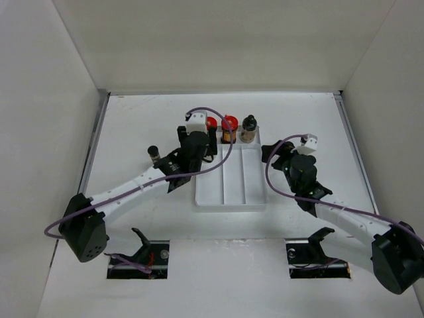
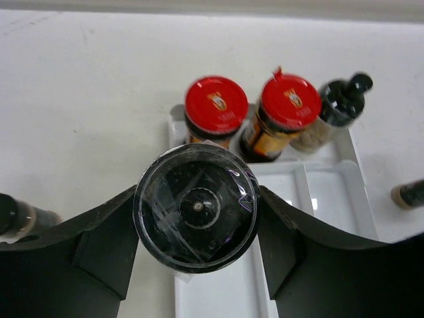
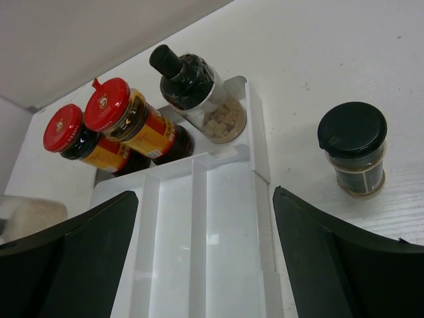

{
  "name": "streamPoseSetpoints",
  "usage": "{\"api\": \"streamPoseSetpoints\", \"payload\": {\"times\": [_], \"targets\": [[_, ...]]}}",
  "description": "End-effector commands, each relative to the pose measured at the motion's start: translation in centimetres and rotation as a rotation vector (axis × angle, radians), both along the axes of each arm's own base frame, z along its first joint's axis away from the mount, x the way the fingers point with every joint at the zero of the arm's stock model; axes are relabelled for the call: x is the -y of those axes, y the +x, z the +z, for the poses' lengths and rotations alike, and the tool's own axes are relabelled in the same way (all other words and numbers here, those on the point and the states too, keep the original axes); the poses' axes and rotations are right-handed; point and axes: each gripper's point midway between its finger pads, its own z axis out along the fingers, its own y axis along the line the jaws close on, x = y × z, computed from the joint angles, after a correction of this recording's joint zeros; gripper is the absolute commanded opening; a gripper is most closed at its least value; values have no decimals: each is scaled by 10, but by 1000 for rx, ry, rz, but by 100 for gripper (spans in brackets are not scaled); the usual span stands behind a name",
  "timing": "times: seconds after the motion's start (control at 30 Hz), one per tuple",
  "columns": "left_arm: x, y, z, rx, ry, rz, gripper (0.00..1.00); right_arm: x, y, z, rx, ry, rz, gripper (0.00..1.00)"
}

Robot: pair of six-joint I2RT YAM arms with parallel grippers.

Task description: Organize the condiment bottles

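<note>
Left wrist view: left pincer (image 2: 196,215) clenched on a film-wrapped black-capped jar (image 2: 196,205), one finger against each side.
Held jar's place: over the left edge of the white tray (image 2: 331,192), just nearer than the red-capped jars (image 2: 216,106).
Right pincer (image 3: 205,265): spread wide, gripping nothing, beside the tray's right edge.
Red caps: two, standing side by side at the tray's far end.
Knob-topped jar (image 3: 199,93): tray's far-right lane, beside them.
Loose jar (image 3: 352,149): upright on the bench (image 3: 344,53), right of the tray.
</note>
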Motion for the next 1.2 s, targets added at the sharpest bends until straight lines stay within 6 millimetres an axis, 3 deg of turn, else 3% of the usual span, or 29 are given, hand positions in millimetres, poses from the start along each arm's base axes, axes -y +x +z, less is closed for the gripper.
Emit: {"api": "streamPoseSetpoints", "payload": {"times": [0.0,0.17,0.53,0.67,0.8,0.97,1.07,1.17], "targets": [[25,5,14,47,-81,-29,46,-6,0,21,72,39,21,90],[48,15,0,32,-87,-72,46,-7,2,17,59,30,23,90],[51,43,-39,7,-7,-48,49,-6,2,16,59,32,21,90],[52,45,-46,10,-6,-49,60,-8,2,17,59,30,27,90],[55,41,-35,37,-11,-65,86,-8,3,14,52,30,25,90],[39,26,-8,91,-35,-42,94,-8,1,18,64,32,28,90],[15,9,7,107,-28,-5,92,-8,1,18,62,38,30,90],[-19,-13,7,79,-7,66,90,-8,0,23,75,40,30,90]]}}
